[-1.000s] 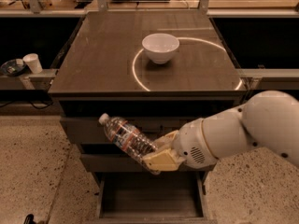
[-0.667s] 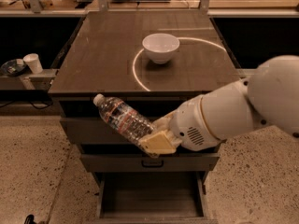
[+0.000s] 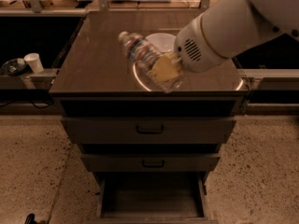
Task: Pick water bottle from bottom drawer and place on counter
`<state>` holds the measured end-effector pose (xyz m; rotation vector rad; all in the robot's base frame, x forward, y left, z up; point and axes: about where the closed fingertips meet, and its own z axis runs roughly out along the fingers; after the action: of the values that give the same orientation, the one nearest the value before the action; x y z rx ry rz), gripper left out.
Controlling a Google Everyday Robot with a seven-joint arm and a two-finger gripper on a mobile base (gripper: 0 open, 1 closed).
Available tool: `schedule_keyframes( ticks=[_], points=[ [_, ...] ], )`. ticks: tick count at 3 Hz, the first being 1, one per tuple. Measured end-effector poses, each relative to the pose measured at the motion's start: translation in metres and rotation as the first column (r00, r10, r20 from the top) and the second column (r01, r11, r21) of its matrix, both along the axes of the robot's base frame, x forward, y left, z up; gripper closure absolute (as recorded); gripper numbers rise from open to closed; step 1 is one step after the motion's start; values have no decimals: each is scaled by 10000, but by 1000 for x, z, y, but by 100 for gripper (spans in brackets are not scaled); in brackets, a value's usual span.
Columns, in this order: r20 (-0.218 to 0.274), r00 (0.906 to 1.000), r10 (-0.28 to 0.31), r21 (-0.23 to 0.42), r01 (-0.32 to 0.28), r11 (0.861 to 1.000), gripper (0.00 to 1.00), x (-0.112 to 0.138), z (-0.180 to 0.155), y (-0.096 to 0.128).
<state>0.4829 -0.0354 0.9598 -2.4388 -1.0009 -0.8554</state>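
camera view: the only view, looking down on the cabinet front and top
gripper (image 3: 164, 71): clenched on the water bottle, over the front half of the bench
fingers (image 3: 166, 67): a yellowish pad lies across the lower part of the bottle body
arm (image 3: 233, 27): white and bulky, reaches the gripper from the upper right
water bottle (image 3: 142, 57): in the gripper, tilted; white cap up and to the left of the gripper, base down and just right of it; cannot tell if the base touches the bench
bench (image 3: 98, 64): glossy dark brown top of the cabinet, directly under the gripper; a bright curved reflection runs under the bottle's base
white bowl (image 3: 159, 37): on the bench just behind the gripper, partly hidden by the bottle and the arm
bottom drawer (image 3: 152, 200): pulled open, well below the gripper at the foot of the cabinet; dark inside, nothing visible in it
upper drawers (image 3: 149, 129): two, with black handles, shut; between the gripper and the bottom drawer
white paper cup (image 3: 33, 62): far left of the gripper, on a side ledge off the bench
floor (image 3: 37, 162): speckled, on both sides of the cabinet
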Motion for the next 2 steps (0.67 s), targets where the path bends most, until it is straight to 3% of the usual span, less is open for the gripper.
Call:
schedule_keyframes(
  ticks=[1, 2],
  points=[
    [73, 9928, -1196, -551, 1198, 9913, 100, 46, 18, -4],
    [27, 9705, -2409, -981, 2400, 9658, 100, 115, -1, 22]
  ],
)
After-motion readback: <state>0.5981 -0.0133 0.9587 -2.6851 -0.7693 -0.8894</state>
